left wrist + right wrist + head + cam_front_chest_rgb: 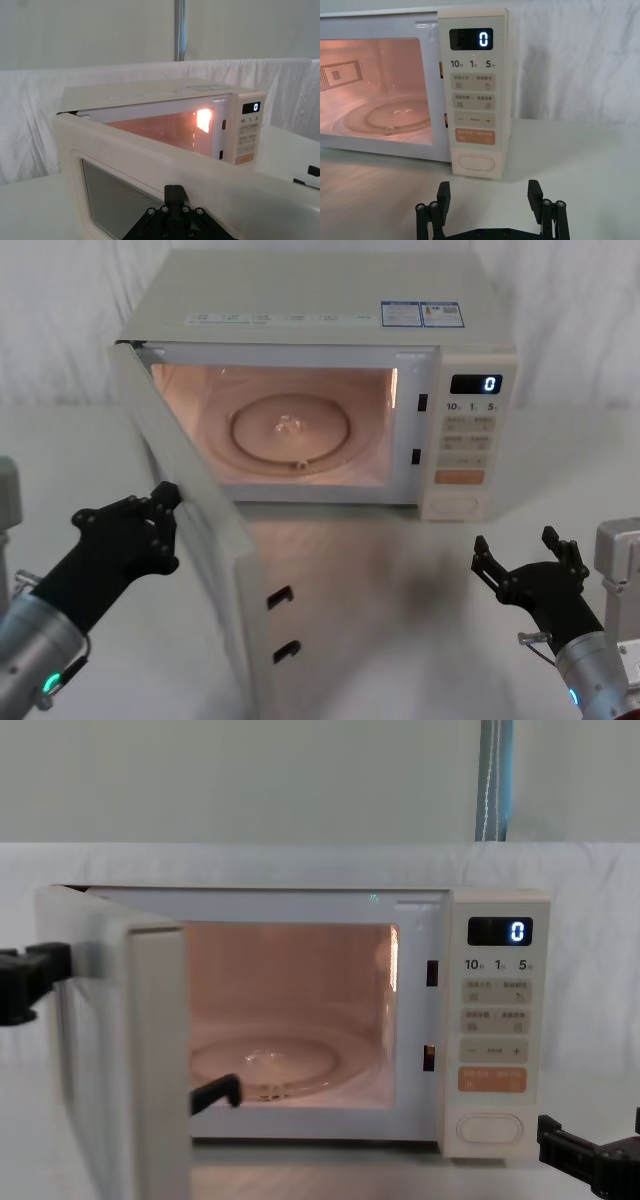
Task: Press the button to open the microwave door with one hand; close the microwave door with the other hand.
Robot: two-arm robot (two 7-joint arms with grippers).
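The microwave door [200, 540] stands wide open, swung out to the left, and the lit cavity shows the glass turntable. My left gripper [163, 500] is shut, with its tip against the door's outer face near the middle. The left wrist view shows that tip [174, 192] on the door [150, 160] beside its window. The button [455, 507] is the wide oval key at the bottom of the control panel. My right gripper [515, 545] hangs open a short way in front of the button [476, 163] and lower, touching nothing.
The microwave [320, 300] sits at the back of a white cloth-covered table [400, 620]. Its display [476, 384] reads 0. Two latch hooks [283, 620] stick out of the door's inner edge. White curtain hangs behind.
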